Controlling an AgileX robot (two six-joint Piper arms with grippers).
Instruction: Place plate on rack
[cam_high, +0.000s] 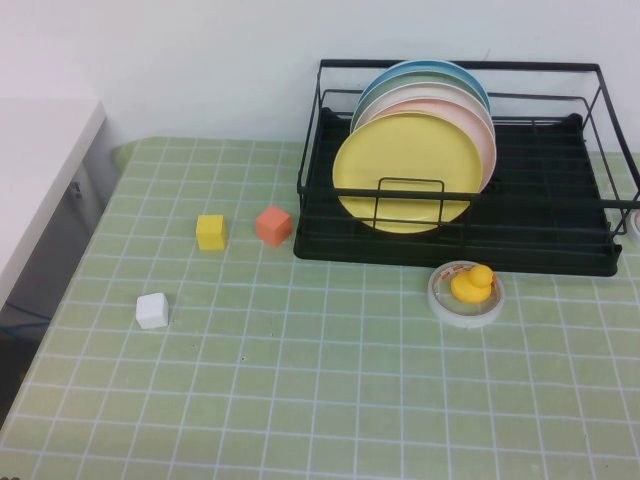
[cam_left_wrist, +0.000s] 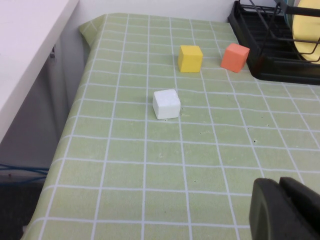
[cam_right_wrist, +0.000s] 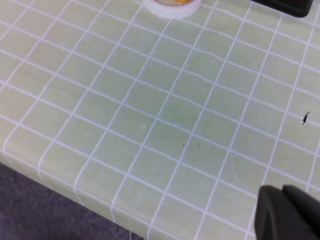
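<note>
The yellow plate (cam_high: 405, 170) stands upright in the black wire rack (cam_high: 560, 245) at the back right, in front of a row of pink, cream and blue plates. Its edge also shows in the left wrist view (cam_left_wrist: 307, 30). Neither arm shows in the high view. My left gripper (cam_left_wrist: 280, 197) is shut and empty, well above the front left of the table. My right gripper (cam_right_wrist: 282, 200) is shut and empty over bare cloth near the table's front edge.
A yellow cube (cam_high: 211, 231), an orange cube (cam_high: 273, 225) and a white cube (cam_high: 152, 310) lie left of the rack. A white dish with a yellow duck (cam_high: 470, 285) sits in front of the rack. A white counter (cam_high: 40, 160) borders the left.
</note>
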